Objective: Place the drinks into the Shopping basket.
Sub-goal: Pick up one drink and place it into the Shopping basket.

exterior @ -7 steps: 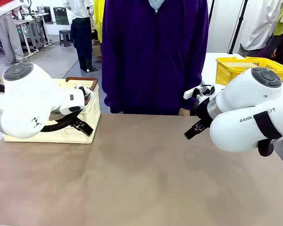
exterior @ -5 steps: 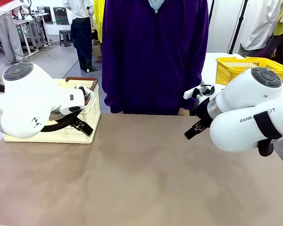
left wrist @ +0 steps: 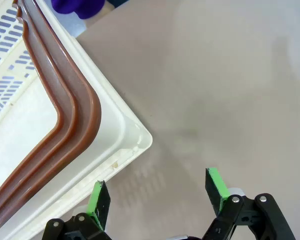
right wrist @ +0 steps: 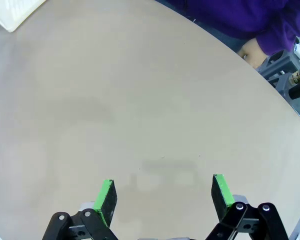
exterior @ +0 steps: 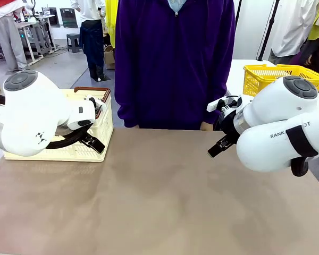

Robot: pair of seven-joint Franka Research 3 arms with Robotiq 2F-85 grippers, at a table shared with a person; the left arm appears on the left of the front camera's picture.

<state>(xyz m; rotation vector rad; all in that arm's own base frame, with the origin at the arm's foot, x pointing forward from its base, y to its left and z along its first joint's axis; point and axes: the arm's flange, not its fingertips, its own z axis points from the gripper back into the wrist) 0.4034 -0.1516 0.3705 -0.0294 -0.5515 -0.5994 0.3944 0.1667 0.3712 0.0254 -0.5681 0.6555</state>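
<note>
At the desk's far left corner, as the robot sees it, stands the Shopping basket (exterior: 107, 127), cream and slotted, its brown handles folded along the rim. Just beside its near corner hangs the left pincer (left wrist: 156, 195), released and with nothing between its green pads: one pad sits over the basket's cream rim, the other over bare desk (exterior: 159, 196). Well apart from the basket, toward the opposite side, the right pincer (right wrist: 162, 192) is likewise spread wide and empty, looking down on plain desk. Beyond it a person's hand (right wrist: 252, 50) rests at the far edge; the person in a purple top (exterior: 175, 64) stands behind the desk, right of the basket. Farther right again sits a yellow mesh basket (exterior: 260, 77). Which way the drinks lie from either pincer, and how their long axes run, I cannot tell. As a judgement, the left arm is far nearer the basket, so the drop suits it best.
</note>
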